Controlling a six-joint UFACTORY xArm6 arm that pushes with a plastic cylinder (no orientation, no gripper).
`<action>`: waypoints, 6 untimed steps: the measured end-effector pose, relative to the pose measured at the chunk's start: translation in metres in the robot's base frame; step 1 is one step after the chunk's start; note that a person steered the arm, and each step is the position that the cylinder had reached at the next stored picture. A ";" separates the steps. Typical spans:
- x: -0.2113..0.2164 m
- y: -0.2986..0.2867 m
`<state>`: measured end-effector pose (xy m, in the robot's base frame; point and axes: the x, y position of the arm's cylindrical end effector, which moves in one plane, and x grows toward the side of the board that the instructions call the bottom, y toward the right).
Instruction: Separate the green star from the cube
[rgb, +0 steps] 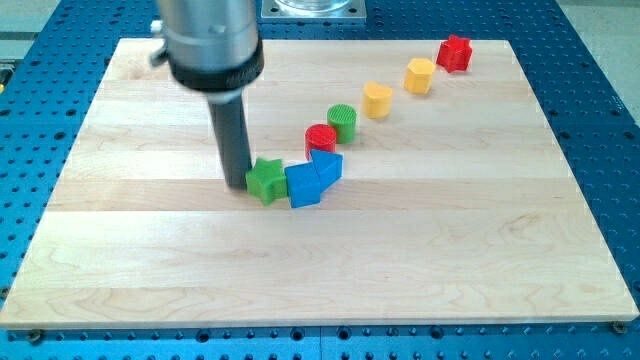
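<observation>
The green star lies near the board's middle, touching the left side of the blue cube. My tip rests on the board right against the star's left side, with the dark rod rising from it to the view's top. A second blue block, wedge-shaped, touches the cube's upper right.
A diagonal line of blocks runs toward the view's top right: red cylinder, green cylinder, yellow block, yellow block, red star-like block. The wooden board lies on a blue perforated table.
</observation>
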<state>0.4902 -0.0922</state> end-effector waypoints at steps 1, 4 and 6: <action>0.060 0.007; 0.017 0.077; 0.001 0.093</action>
